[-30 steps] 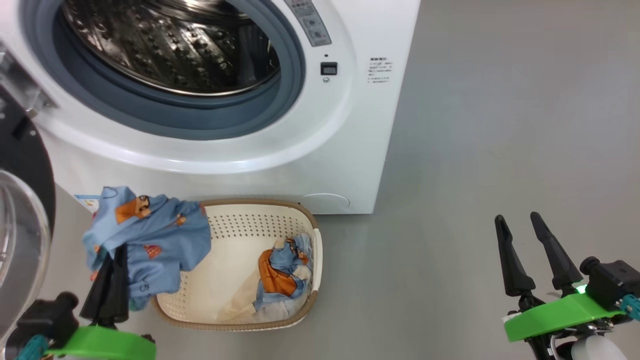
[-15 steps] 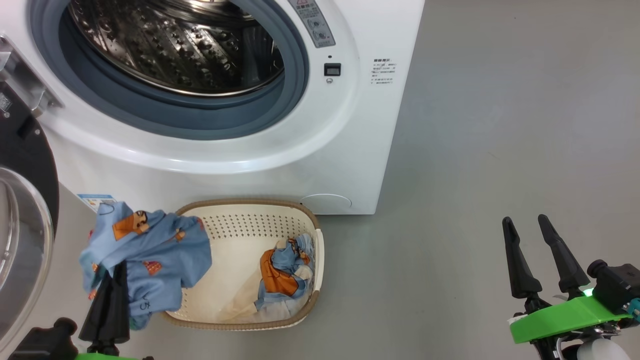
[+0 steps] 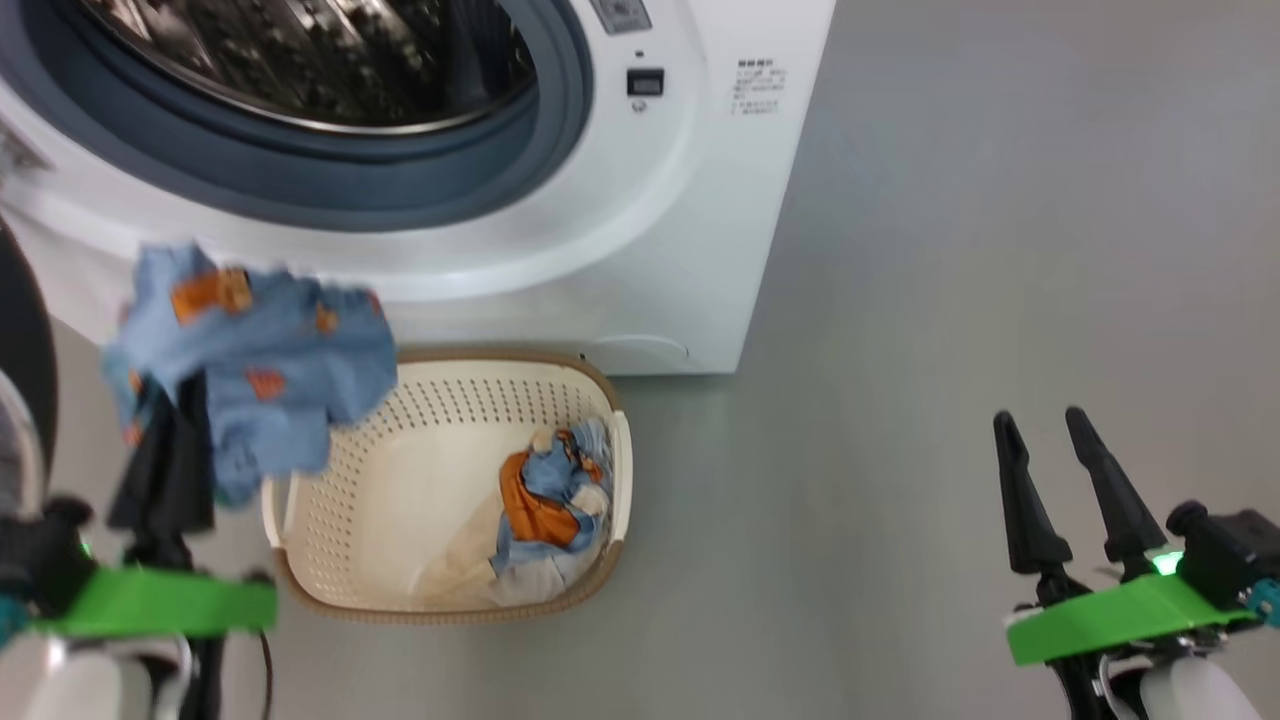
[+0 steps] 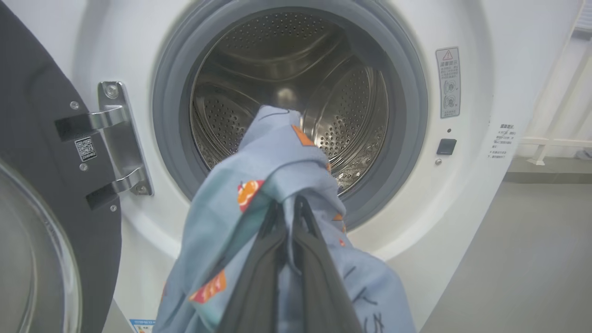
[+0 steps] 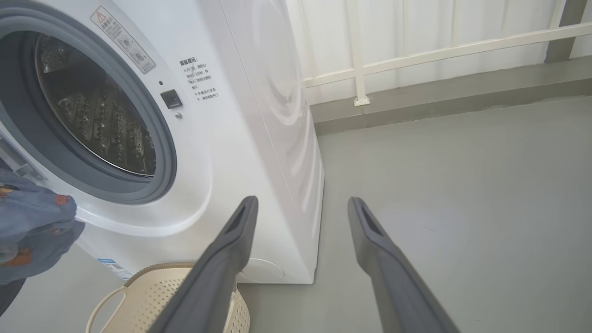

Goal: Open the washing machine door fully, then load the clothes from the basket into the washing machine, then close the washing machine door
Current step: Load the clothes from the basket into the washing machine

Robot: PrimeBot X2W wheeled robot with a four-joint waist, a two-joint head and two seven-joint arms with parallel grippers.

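The right end effector [image 3: 1040, 425] has two long, tapering black fingers [image 3: 1020, 500] rising from a bright green bracket [image 3: 1120, 612], beside a black block [image 3: 1225, 548], a small lit green lamp [image 3: 1160, 563], a teal plug [image 3: 1268, 603] and a pale rounded forearm [image 3: 1190, 690]; the left end effector [image 4: 289, 208] is mounted on a matching green plate [image 3: 160, 602].

A smooth grey floor [image 3: 1000, 250] takes up the right half of the head view, matt and evenly lit; in the right wrist view it runs back to a darker grey band [image 5: 439, 106] across the upper right; above the band stands a white panelled wall [image 5: 416, 23], crossed by a slanting white rail [image 5: 462, 46] fixed to a thin white post [image 5: 358, 69]; a dark upright [image 5: 557, 27] stands in the top right corner.
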